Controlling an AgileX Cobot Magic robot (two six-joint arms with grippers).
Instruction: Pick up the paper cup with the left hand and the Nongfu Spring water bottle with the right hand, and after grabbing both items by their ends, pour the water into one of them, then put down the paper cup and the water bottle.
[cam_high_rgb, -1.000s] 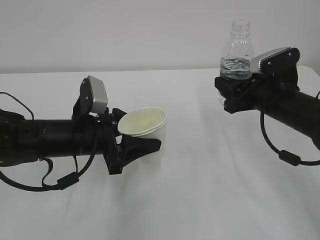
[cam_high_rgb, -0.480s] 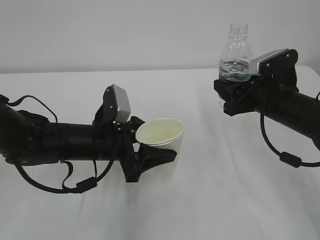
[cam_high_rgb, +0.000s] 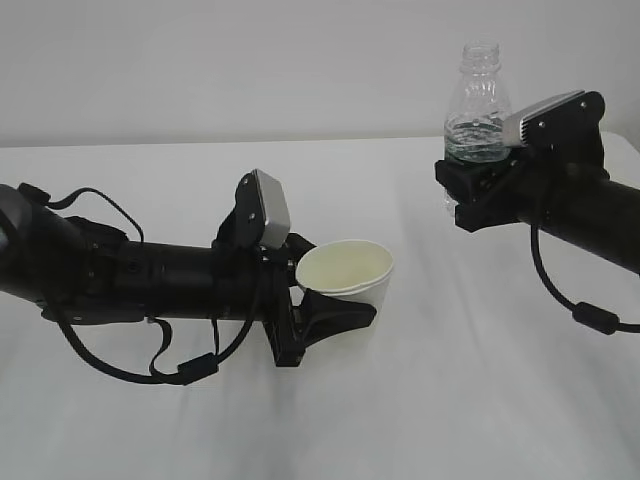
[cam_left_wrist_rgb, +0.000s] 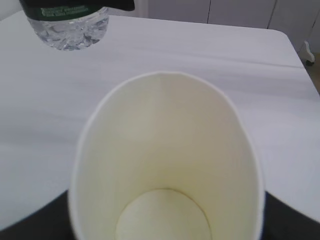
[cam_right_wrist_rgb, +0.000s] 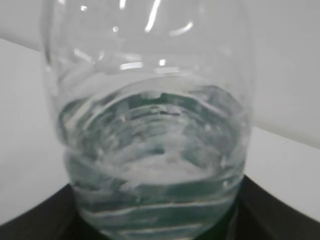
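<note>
Exterior: we have both picks done. Left end effector (cam_high_rgb: 335, 310) is clamped on the cup (cam_high_rgb: 346, 283), which sits low over the white tabletop (cam_high_rgb: 450, 400), mouth up. Right end effector (cam_high_rgb: 470, 185) is clamped on the bottle (cam_high_rgb: 477, 105), upright, raised, well apart from the cup. Pour and put-down are left, we judge.

Left wrist: cup (cam_left_wrist_rgb: 165, 165) is thin white paper, rolled rim, cream inside, dry and empty. Bottle's ribbed base (cam_left_wrist_rgb: 67, 27) hangs top left, green label.

Right wrist: bottle (cam_right_wrist_rgb: 150, 125) is clear ribbed plastic, water (cam_right_wrist_rgb: 150, 165) filling the lower part.
</note>
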